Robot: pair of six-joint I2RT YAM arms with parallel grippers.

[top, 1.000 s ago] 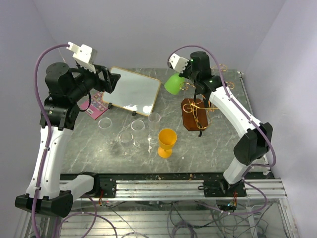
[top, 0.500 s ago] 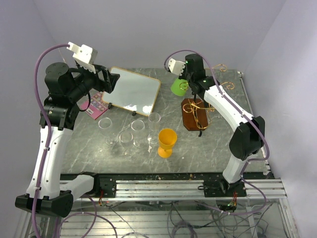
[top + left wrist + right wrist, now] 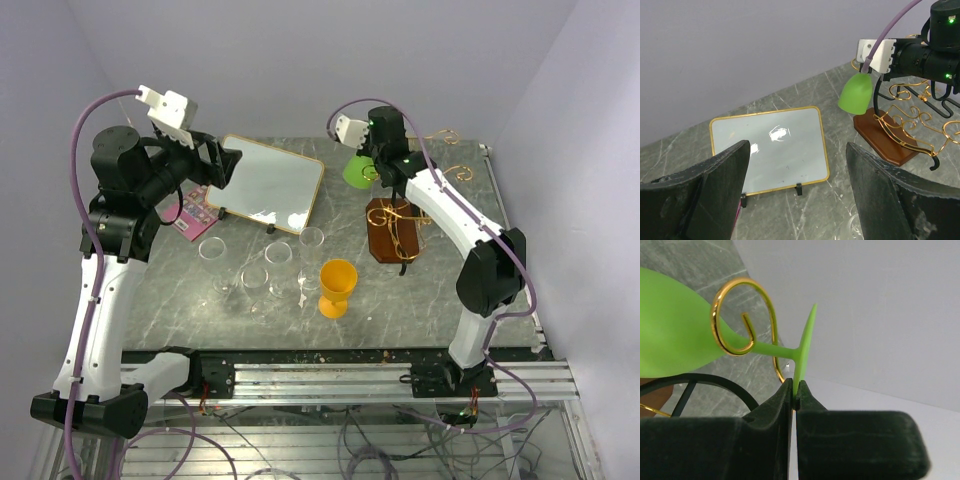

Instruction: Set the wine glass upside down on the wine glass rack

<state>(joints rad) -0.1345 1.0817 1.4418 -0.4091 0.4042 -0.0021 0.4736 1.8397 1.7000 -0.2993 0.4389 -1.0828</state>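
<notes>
**Green glass pinched by its foot at the gold rack's back curl**

Grey marbled table (image 3: 180, 300) carries everything. Far left, the left gripper (image 3: 232, 165) hangs high over the back corner with its two fingers (image 3: 715, 190) spread wide and nothing between them; its camera looks down past them at the board and the rack. Under that arm a pink card or booklet (image 3: 190, 215) lies flat, just beside the white framed board (image 3: 268, 184), which is propped on small black feet.

Nearer the front stand four clear glasses (image 3: 255, 280) in a loose cluster, and to their right an orange goblet (image 3: 337, 285), upright and apart from them.

Right of centre, the green wine glass (image 3: 355, 170) is up in the air at the back of the wine glass rack (image 3: 398, 228), bowl lowest and tilted out to the left, foot uppermost. The right gripper (image 3: 794, 390) is clamped tight on the thin edge of the glass's foot. In the right wrist view, one gold curl (image 3: 742, 315) of the rack crosses the stem where it meets the bowl; the stem seems to run through the curl, though whether wire and glass touch cannot be told. The rack's dark wooden base (image 3: 885, 137) sits on the table below and to the right of the bowl, and more gold curls branch off toward the right edge.
</notes>
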